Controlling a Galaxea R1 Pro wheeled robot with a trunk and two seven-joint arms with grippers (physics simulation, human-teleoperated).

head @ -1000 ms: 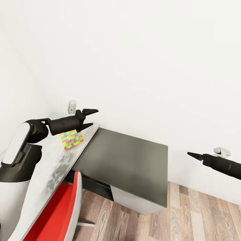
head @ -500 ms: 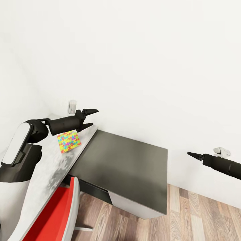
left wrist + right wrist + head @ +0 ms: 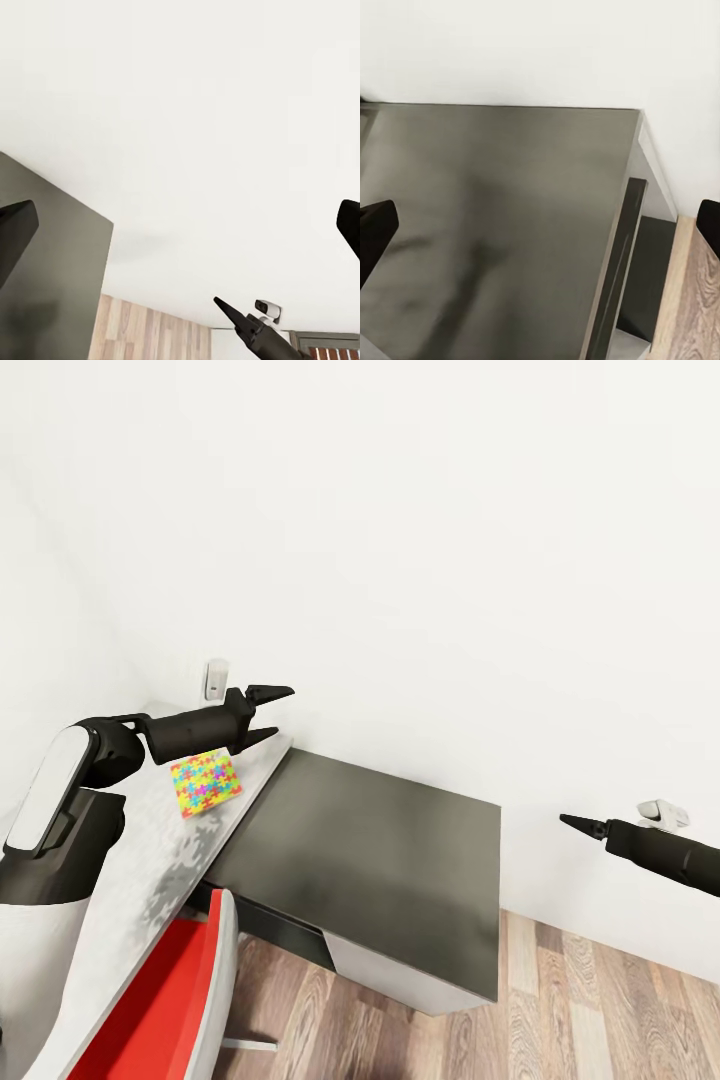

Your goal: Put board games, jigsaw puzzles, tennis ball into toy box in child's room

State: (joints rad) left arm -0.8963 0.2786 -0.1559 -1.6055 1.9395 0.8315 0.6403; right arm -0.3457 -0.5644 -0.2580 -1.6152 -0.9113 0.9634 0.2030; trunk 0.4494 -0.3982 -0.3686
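Left end effector (image 3: 262, 713) open above jigsaw puzzle (image 3: 205, 783).

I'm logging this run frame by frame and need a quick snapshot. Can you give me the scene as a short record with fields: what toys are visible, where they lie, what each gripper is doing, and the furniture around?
toy in view: one jigsaw puzzle
puzzle place: flat on the pale desk, near its edge beside the dark side table
left gripper: open, empty, above the desk beyond the puzzle
right gripper: open in its wrist view, empty, out over the floor past the side table
side table top: nothing on it
other: red chair at the desk
toy box: cannot place from these views
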